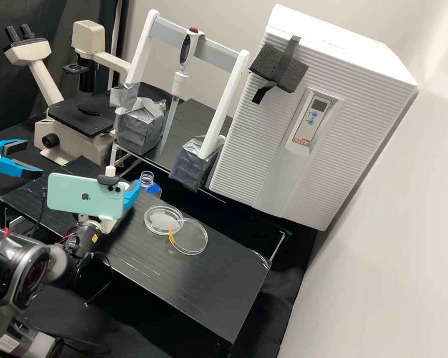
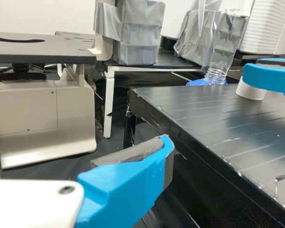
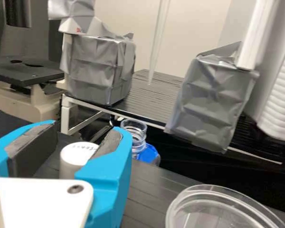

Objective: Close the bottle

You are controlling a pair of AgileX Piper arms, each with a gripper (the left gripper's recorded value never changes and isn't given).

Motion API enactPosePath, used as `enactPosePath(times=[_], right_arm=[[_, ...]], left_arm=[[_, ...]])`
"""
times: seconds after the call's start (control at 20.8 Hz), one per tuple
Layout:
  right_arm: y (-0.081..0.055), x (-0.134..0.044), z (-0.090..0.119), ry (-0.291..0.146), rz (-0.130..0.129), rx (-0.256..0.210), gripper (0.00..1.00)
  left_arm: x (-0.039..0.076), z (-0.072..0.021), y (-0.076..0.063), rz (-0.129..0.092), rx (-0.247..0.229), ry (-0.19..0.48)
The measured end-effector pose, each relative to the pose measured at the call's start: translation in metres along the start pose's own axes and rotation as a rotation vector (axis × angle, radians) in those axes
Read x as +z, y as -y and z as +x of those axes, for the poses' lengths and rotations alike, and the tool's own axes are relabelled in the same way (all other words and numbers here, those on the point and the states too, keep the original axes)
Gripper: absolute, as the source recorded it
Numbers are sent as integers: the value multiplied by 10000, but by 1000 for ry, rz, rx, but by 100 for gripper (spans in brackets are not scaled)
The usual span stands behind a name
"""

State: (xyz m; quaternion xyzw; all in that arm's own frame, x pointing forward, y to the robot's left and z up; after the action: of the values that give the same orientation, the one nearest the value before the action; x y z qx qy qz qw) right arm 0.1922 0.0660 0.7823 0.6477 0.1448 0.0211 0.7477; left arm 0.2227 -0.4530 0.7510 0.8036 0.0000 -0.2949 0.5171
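Uncapped bottle [image 3: 133, 129], white cap [image 3: 78, 154] just beside it
The right gripper [image 3: 80, 137] is open around that cap; the left gripper [image 1: 32, 159] has its fingers spread.

Black bench [image 1: 209, 278] bearing two clear petri dishes [image 1: 189, 237]

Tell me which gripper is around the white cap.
The right gripper, open around the cap beside the open bottle; the left gripper is open and empty.
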Motion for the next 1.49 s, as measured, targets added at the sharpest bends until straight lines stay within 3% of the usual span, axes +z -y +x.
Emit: enactPosePath(times=[0.38, 0.43, 1.49], right_arm=[[28, -7, -3, 9, 5, -14, 100], [28, -7, -3, 9, 5, -14, 0], [42, 27, -30, 25, 5, -18, 0]], left_arm=[[12, 5, 4, 1, -2, 5], [19, 7, 7, 1, -4, 9], [16, 40, 11, 1, -8, 15]])
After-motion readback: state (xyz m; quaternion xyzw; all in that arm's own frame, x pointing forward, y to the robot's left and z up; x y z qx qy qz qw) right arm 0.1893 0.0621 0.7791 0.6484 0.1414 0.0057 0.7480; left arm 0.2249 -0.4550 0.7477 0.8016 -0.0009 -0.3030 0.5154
